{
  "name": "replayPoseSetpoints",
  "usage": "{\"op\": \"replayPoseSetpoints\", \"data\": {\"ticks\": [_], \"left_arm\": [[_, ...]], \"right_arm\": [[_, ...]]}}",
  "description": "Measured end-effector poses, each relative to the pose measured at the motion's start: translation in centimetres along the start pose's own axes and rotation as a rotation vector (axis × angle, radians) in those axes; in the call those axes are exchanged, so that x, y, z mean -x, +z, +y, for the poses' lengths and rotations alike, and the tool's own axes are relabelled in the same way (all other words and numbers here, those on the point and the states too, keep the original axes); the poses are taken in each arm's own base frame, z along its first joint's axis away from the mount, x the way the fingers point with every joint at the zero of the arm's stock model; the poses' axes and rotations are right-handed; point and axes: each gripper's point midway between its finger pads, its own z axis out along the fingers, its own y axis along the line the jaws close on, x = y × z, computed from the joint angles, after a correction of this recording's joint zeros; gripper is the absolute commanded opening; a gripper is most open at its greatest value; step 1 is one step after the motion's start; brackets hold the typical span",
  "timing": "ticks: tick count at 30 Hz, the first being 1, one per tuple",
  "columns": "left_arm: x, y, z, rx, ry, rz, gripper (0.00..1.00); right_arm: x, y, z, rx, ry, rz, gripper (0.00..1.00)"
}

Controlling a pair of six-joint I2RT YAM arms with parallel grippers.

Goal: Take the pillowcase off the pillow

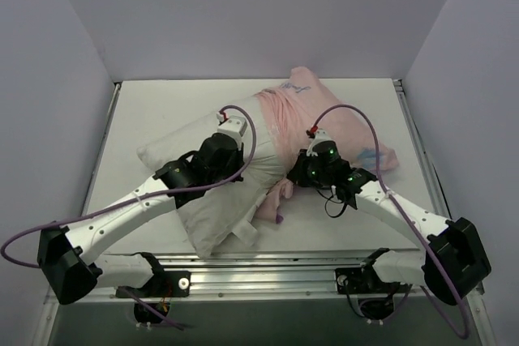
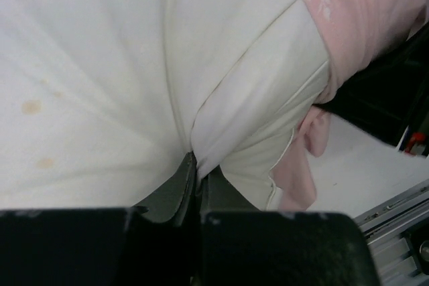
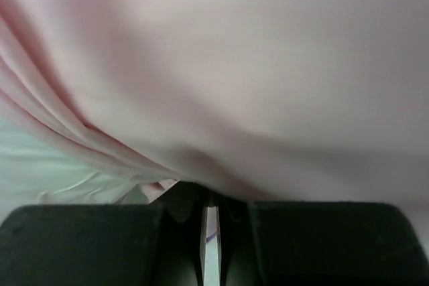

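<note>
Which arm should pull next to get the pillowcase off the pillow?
Right. The right gripper is shut on the pillowcase, which covers only the far end of the pillow, so it can probably drag it off. The left gripper pinches bare white pillow, better for anchoring.

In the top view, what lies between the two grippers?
The bunched pink pillowcase, which covers part of the white pillow; the top view shows it.
</note>
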Motion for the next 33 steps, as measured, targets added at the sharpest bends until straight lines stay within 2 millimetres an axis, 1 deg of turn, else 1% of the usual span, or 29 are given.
{"op": "replayPoseSetpoints", "data": {"ticks": [2,4,6,7,8,9,10,12,14,17,18,19,20,21,22,23,24,25,26,28,29,31,33], "left_arm": [[0.5,-0.9,1.3,0.004,-0.041,-0.019,0.02],[0.9,-2.3,2.6,0.002,-0.081,-0.041,0.02],[1.3,-3.9,3.9,-0.006,-0.128,-0.063,0.02],[1.3,-4.9,4.5,-0.013,-0.147,-0.067,0.02],[1.3,-5.7,4.9,-0.025,-0.165,-0.073,0.02],[1.3,-6.6,5.0,-0.041,-0.179,-0.075,0.02],[1.3,-7.4,4.9,-0.063,-0.193,-0.077,0.02],[1.2,-8.6,4.4,-0.114,-0.208,-0.076,0.02],[0.6,-9.5,3.7,-0.162,-0.224,-0.050,0.02],[-0.5,-10.7,3.2,-0.204,-0.248,-0.011,0.02],[-0.9,-11.0,3.1,-0.215,-0.254,-0.003,0.13],[-1.1,-11.3,3.0,-0.227,-0.262,0.003,0.31],[-1.4,-11.6,2.9,-0.239,-0.267,0.011,0.49],[-1.8,-12.0,2.9,-0.248,-0.272,0.026,0.72],[-2.2,-12.4,3.0,-0.252,-0.275,0.037,0.80],[-2.5,-12.6,3.1,-0.253,-0.283,0.047,0.87],[-2.7,-12.8,3.2,-0.256,-0.288,0.058,0.92],[-2.9,-12.8,3.1,-0.258,-0.289,0.074,0.96],[-3.0,-12.7,3.0,-0.257,-0.289,0.097,0.96],[-2.4,-12.0,2.5,-0.263,-0.285,0.129,0.97],[-1.9,-11.6,2.1,-0.271,-0.280,0.145,0.97],[-0.9,-10.5,1.3,-0.293,-0.267,0.169,0.98],[0.0,-8.8,0.9,-0.297,-0.249,0.195,0.96]], "right_arm": [[1.6,-0.3,-1.7,-0.018,0.056,-0.026,0.00],[4.4,-1.4,-5.2,-0.072,0.164,-0.088,0.00],[7.7,-3.2,-8.6,-0.118,0.279,-0.183,0.00],[9.3,-4.2,-9.8,-0.123,0.327,-0.227,0.00],[10.6,-5.3,-10.6,-0.110,0.371,-0.257,0.00],[11.6,-6.3,-11.4,-0.100,0.422,-0.278,0.00],[12.2,-7.2,-12.2,-0.095,0.476,-0.290,0.00],[12.5,-8.4,-13.3,-0.067,0.588,-0.290,0.00],[12.0,-9.1,-14.2,-0.031,0.712,-0.284,0.00],[11.1,-9.2,-14.6,-0.007,0.802,-0.246,0.00],[10.9,-9.1,-14.4,0.001,0.809,-0.233,0.00],[10.7,-9.1,-14.2,0.005,0.812,-0.222,0.01],[10.7,-9.2,-14.1,0.001,0.807,-0.212,0.17],[11.0,-9.3,-14.3,-0.022,0.792,-0.224,0.28],[11.7,-9.5,-15.0,-0.059,0.777,-0.257,0.39],[12.8,-9.9,-15.9,-0.106,0.749,-0.308,0.56],[14.0,-10.4,-16.4,-0.136,0.721,-0.357,0.62],[15.4,-11.0,-16.7,-0.158,0.687,-0.404,0.66],[16.5,-11.5,-16.6,-0.170,0.650,-0.438,0.72],[18.8,-12.2,-15.3,-0.164,0.568,-0.491,0.76],[19.6,-12.5,-14.7,-0.161,0.532,-0.509,0.77],[20.7,-12.9,-13.1,-0.146,0.457,-0.531,0.79],[21.4,-12.9,-11.3,-0.114,0.383,-0.539,0.80]]}}
